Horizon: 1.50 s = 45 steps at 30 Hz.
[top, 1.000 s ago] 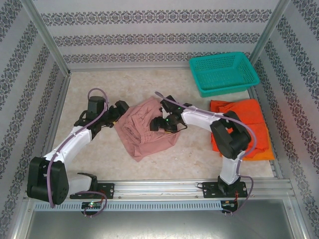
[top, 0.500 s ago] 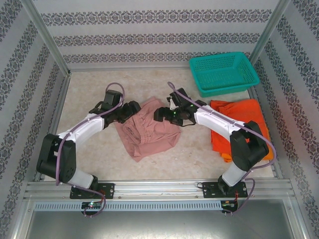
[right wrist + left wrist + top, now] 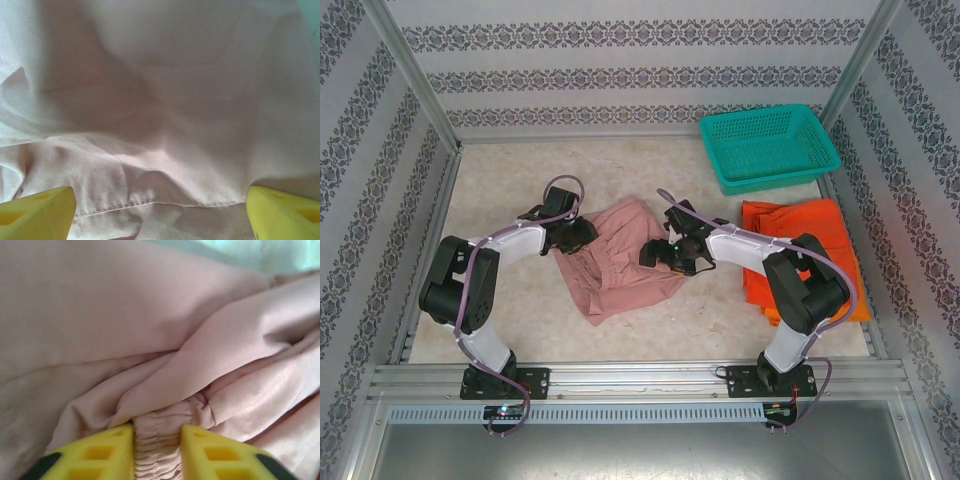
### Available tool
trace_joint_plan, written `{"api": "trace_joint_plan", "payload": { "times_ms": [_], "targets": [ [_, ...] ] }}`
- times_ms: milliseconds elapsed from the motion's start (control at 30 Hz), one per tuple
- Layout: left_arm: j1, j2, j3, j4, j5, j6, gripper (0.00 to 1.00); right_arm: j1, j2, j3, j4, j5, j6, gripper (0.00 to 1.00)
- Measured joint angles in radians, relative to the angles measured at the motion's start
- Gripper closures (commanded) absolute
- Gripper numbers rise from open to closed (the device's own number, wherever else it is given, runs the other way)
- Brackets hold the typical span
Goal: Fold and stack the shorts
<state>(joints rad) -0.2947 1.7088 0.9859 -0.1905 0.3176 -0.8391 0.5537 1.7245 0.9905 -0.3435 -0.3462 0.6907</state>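
My right arm [image 3: 740, 243] is covering the left part of the orange shorts [image 3: 830, 240], so I am not telling those pairs apart. Picture edges are cutting off my left gripper [image 3: 157, 429], my right gripper [image 3: 161, 196] and the pink shorts [image 3: 125, 315].

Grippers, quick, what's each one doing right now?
Left gripper: closed on the gathered waistband of the pink shorts.
Right gripper: open, fingers spread over the pink shorts, holding nothing.

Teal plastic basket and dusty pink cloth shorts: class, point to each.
Teal plastic basket [image 3: 780, 178]: top external view, near wall.
Dusty pink cloth shorts [image 3: 157, 435]: left wrist view, gathered waistband.
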Motion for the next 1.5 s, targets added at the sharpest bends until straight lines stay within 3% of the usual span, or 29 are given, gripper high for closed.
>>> {"api": "trace_joint_plan", "payload": {
  "times_ms": [67,267,433,600,733,900,1033,1100,1300,1500],
  "targets": [
    [-0.001,0.000,0.016,-0.001,0.000,0.002,1.00,0.000,-0.004,-0.014,0.018,0.000,0.010,0.12],
    [-0.006,-0.032,0.087,-0.028,0.000,0.003,1.00,-0.021,-0.074,-0.081,0.065,0.002,0.043,0.12],
    [-0.012,-0.148,0.129,-0.089,-0.016,0.029,1.00,-0.028,-0.133,-0.100,0.065,0.004,0.063,0.11],
    [-0.004,-0.320,0.042,-0.110,-0.069,0.050,1.00,-0.016,-0.145,-0.100,0.064,0.005,0.066,0.12],
    [0.037,-0.326,-0.090,-0.103,-0.068,0.049,0.99,0.003,-0.138,-0.100,0.064,0.005,0.066,0.12],
    [0.089,-0.257,-0.177,-0.106,-0.068,0.060,0.82,0.013,-0.120,-0.094,0.048,0.010,0.053,0.11],
    [0.128,-0.261,-0.177,-0.113,-0.064,0.085,0.53,0.039,-0.119,-0.023,-0.038,0.079,-0.021,0.11],
    [0.136,-0.284,-0.176,-0.114,-0.060,0.090,0.45,0.061,-0.119,0.031,-0.078,0.126,-0.069,0.11],
    [0.139,-0.362,-0.147,-0.114,-0.028,0.082,0.42,0.090,-0.104,0.169,-0.144,0.193,-0.165,0.11],
    [0.137,-0.319,-0.146,-0.107,0.023,0.055,0.46,0.097,-0.023,0.219,-0.146,0.175,-0.182,0.11]
  ]
}}
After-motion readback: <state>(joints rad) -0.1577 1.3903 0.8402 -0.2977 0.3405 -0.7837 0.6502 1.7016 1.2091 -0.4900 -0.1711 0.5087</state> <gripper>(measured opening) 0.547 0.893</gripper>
